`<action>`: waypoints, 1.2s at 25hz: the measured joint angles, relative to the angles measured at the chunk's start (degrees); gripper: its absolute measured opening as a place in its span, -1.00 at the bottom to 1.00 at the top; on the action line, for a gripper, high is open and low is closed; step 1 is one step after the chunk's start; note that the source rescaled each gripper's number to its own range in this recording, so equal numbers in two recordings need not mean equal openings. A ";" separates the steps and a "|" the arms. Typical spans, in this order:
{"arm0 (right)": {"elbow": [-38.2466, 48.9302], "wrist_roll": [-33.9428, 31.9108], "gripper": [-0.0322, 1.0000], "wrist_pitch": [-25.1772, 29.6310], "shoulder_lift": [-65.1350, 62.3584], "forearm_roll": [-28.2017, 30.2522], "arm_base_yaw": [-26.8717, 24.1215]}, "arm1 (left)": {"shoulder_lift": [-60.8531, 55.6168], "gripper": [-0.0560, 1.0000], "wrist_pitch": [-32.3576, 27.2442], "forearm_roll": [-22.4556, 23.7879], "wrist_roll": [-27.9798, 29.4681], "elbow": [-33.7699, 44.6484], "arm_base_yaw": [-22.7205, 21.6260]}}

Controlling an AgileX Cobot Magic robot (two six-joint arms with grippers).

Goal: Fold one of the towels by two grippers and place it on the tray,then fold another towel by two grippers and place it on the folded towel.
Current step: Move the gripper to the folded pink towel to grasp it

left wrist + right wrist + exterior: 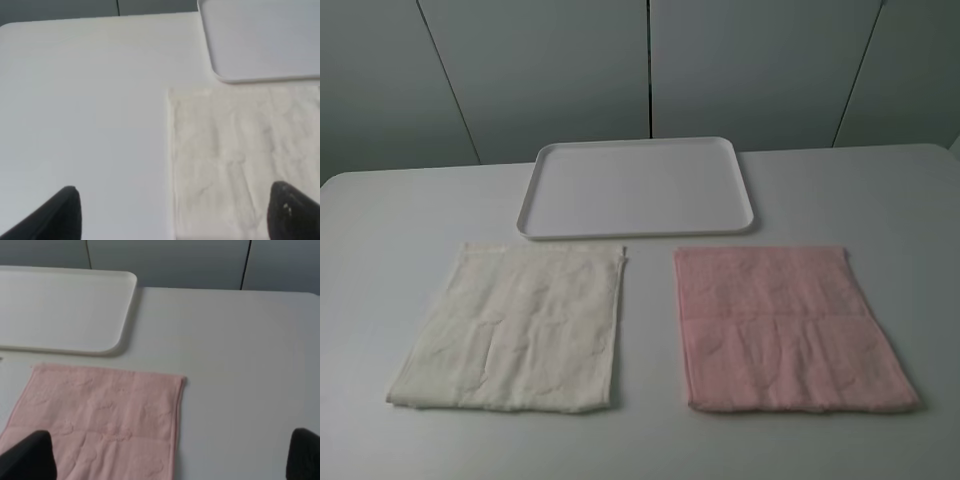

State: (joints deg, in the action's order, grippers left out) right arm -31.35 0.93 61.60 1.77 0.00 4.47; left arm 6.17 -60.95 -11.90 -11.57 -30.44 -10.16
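A: Where are the towels?
B: I see the pink towel (790, 325) flat at near right, the cream-white towel (515, 325) near left, the white tray (635, 185) just beyond them.
A: Jaws?
B: Left gripper (175, 215) and right gripper (167, 457) both spread wide, holding nothing.

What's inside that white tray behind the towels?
Nothing: the tray shows a bare white floor. The cream towel and pink towel lie flat on the table in front of it. What is beneath the tray is covered.
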 joint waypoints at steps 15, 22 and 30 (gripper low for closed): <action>-20.18 2.79 1.00 -9.54 43.99 1.96 0.00 | 58.67 1.00 9.57 -9.91 -30.57 -30.06 4.76; -34.32 8.38 1.00 -6.50 60.15 0.87 0.00 | 77.48 1.00 7.66 1.73 -26.93 -45.19 19.76; -40.90 13.64 1.00 -1.58 67.51 0.93 0.00 | 96.28 1.00 2.71 8.31 -27.25 -58.69 34.72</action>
State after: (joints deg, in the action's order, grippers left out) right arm -72.25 14.57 60.02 69.28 0.93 4.47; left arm 102.44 -58.24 -3.59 -38.81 -89.14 24.56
